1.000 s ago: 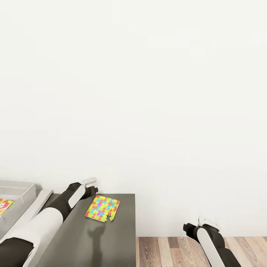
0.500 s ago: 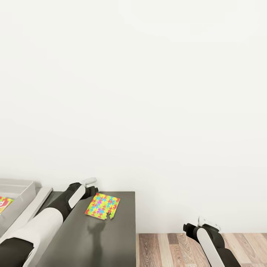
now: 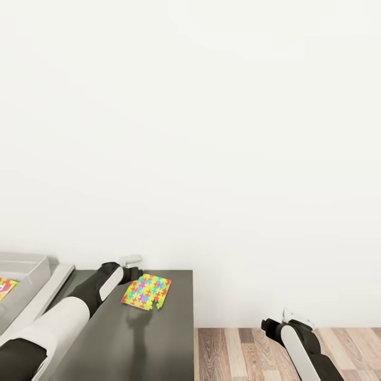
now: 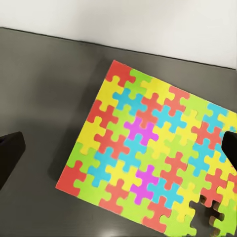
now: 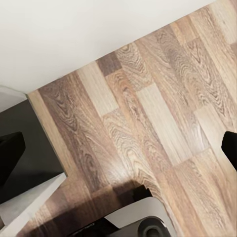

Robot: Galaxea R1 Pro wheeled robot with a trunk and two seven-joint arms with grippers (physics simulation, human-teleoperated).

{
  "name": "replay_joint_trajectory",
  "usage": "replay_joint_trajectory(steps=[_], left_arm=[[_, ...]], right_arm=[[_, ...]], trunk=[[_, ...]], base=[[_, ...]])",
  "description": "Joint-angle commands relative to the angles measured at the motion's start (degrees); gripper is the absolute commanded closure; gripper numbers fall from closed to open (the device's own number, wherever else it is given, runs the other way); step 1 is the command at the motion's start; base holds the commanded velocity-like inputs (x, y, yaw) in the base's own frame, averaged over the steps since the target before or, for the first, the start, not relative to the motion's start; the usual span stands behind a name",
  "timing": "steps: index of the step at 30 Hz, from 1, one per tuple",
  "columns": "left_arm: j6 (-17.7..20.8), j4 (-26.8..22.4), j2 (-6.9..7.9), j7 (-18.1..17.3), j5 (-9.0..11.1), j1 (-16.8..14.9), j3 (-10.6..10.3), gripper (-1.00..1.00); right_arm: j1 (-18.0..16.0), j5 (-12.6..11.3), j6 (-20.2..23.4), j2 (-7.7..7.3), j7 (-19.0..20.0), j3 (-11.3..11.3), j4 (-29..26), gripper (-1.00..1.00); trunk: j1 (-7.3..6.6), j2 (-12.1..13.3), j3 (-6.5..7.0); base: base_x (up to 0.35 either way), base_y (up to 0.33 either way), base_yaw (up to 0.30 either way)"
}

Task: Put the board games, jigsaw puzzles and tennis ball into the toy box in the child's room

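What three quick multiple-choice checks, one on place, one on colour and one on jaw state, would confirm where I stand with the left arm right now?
1. Where does the jigsaw puzzle lie?
A. On the dark grey unit
B. Inside the toy box
C. On the wood floor

2. What colour is the surface under the puzzle?
A. Pale white
B. Dark grey
C. Red

3. How do the left gripper's jaws stand?
A. Shut on the puzzle
B. Shut on nothing
C. Open, one fingertip at each side of the left wrist view, the puzzle between them

Answers:
1 A: the head view shows the puzzle flat on the dark top near the wall.
2 B: the left wrist view shows dark grey all around the puzzle.
3 C: the dark fingertips sit far apart at the edges of the view.
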Motion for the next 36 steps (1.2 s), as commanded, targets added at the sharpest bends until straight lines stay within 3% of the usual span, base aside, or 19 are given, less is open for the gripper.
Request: replay_joint_trajectory(steps=[1, 4, 6, 10, 19, 31, 36], left_arm=[[0.14, -0.12, 0.08, 0.08, -0.24, -0.06, -0.47, -1.00], [0.08, -0.12, 0.09, -2.49, -3.32, -0.03, -0.51, -1.00], [0.04, -0.08, 0.08, -6.13, -5.39, 0.01, -0.54, -1.00], [0.01, -0.05, 0.07, -9.33, -6.58, 0.03, -0.50, -1.00], [-2.90, -0.04, -0.15, -10.50, -6.91, 0.03, -0.48, -1.00], [-3.39, -0.04, 0.19, -10.97, -6.74, 0.03, -0.30, -1.00], [-3.25, -0.04, 2.22, -12.44, -6.58, 0.03, -0.19, -1.00]], right_arm=[[-0.06, -0.52, 0.10, -0.06, -0.58, 0.14, -0.07, -1.00], [-0.06, -0.51, 0.11, -0.06, -0.57, 0.14, -0.07, -1.00], [-0.06, -0.51, 0.11, -0.06, -0.57, 0.14, -0.06, -1.00], [-0.06, -0.51, 0.11, -0.06, -0.56, 0.14, -0.06, -1.00], [-0.06, -0.51, 0.11, -0.06, -0.56, 0.14, -0.04, -1.00], [-0.12, -0.30, -0.01, -0.06, -0.57, 0.08, 1.58, -1.00], [-0.14, -0.26, -0.06, -0.06, -0.56, 0.06, 2.00, -1.00]], trunk=[[0.04, -0.14, -0.23], [0.04, -0.14, -0.51], [0.04, -0.14, -0.69], [0.04, -0.14, -1.07], [0.04, -0.14, -1.91], [0.04, -0.14, -3.03], [0.04, -0.14, -3.50]], base=[[0.000, 0.000, 0.000], [0.000, 0.000, 0.000], [0.000, 0.000, 0.000], [0.000, 0.000, 0.000], [0.000, 0.000, 0.000], [0.000, 0.000, 0.000], [0.000, 0.000, 0.000]])
